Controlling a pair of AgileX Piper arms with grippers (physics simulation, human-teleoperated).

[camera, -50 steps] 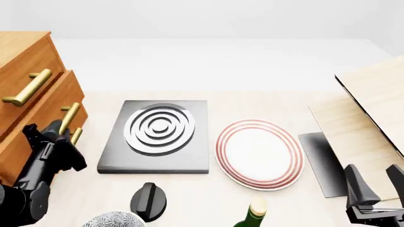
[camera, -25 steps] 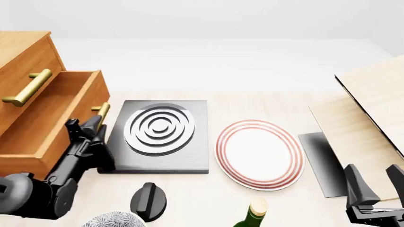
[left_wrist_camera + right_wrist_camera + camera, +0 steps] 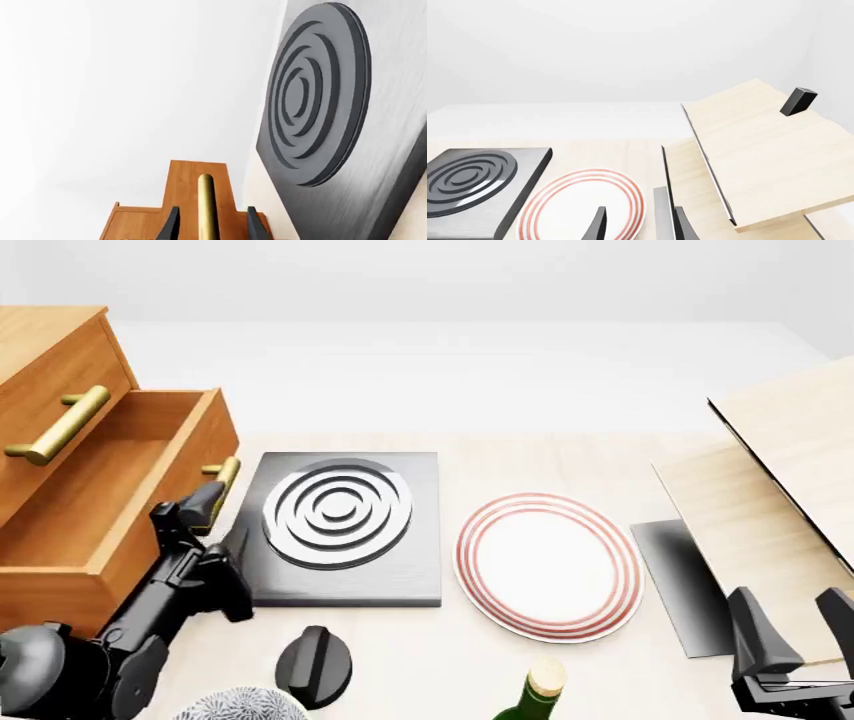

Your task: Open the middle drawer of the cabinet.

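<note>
The orange-brown cabinet [image 3: 54, 350] stands at the table's left. Its middle drawer [image 3: 114, 495] is pulled far out, showing its empty inside. The topmost drawer above is shut. The lowest drawer is hidden below. My left gripper [image 3: 207, 502] is at the middle drawer's brass bar handle [image 3: 226, 471]. In the left wrist view the handle [image 3: 205, 205] stands between my left gripper's [image 3: 210, 225] fingers with a gap on each side, so it is open. My right gripper [image 3: 790, 635] is open and empty at the front right, and in its own wrist view [image 3: 639, 225] too.
A grey slab with raised rings [image 3: 340, 525] lies right beside the open drawer. A red-rimmed plate [image 3: 547, 565] is at the middle. A black knob [image 3: 314, 665], a patterned bowl [image 3: 240, 705] and a green bottle [image 3: 534, 695] stand along the front edge. Pale plywood boards [image 3: 787, 460] fill the right.
The middle drawer went from nearly shut one second ago to pulled far out, with my left gripper at its handle moving right and toward me. The right arm has not moved.
</note>
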